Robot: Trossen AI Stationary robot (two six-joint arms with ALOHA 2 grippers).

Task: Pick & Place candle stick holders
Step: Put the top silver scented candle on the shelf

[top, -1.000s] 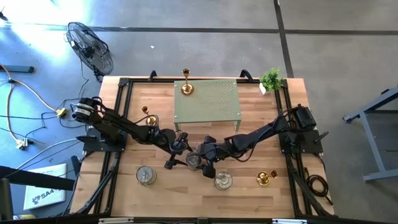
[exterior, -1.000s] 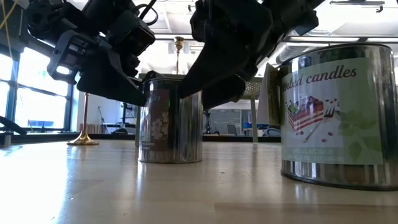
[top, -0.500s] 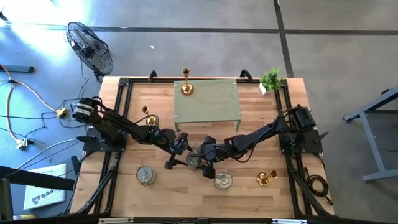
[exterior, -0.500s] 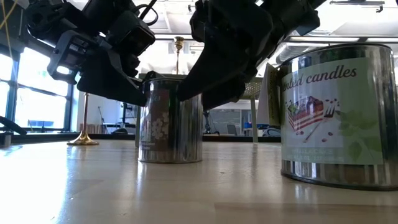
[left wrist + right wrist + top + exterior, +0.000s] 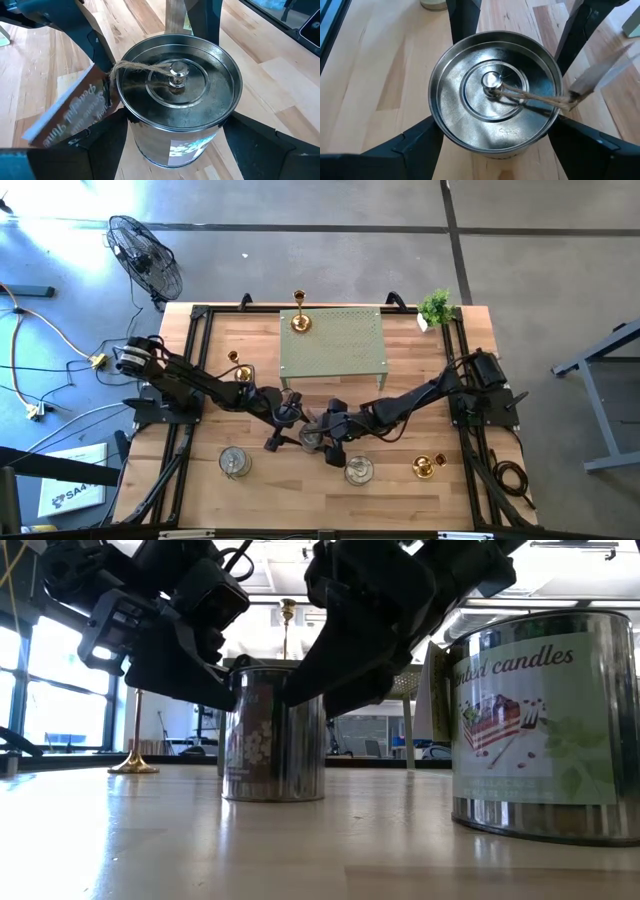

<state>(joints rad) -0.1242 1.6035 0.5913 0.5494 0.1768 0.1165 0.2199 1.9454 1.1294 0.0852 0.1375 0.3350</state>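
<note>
A silvery candle stick holder [image 5: 312, 438], a lidded tin with a paper tag [image 5: 65, 115] tied to its knob, stands upright on the table's middle. My left gripper [image 5: 298, 430] comes at it from the table's left and my right gripper [image 5: 326, 436] from the right; both are shut on it. Two more silvery holders [image 5: 236, 462] [image 5: 358, 470] stand near the front. One gold holder [image 5: 299, 320] stands on the green stand [image 5: 335, 350], another [image 5: 238, 368] at the left and a third [image 5: 425, 467] at the front right. My left gripper pinches the tin's side wall [image 5: 131, 131] just under the rim, one finger on either side. The fingers slant down from the table's left. The tin stands upright with its bottom [image 5: 274, 795] on the table. My right gripper has the same tin's side wall [image 5: 440, 131] between its two fingers, just under the rim. Its fingers slant down from the table's right, opposite the left gripper's fingers [image 5: 462, 20]. The tin stays upright on the table.
A small potted plant [image 5: 436, 307] stands at the far right corner. The green stand takes up the middle of the far side. In the low view the front silvery holder [image 5: 540, 730] looms close at the right. Bare wood lies between the front holders.
</note>
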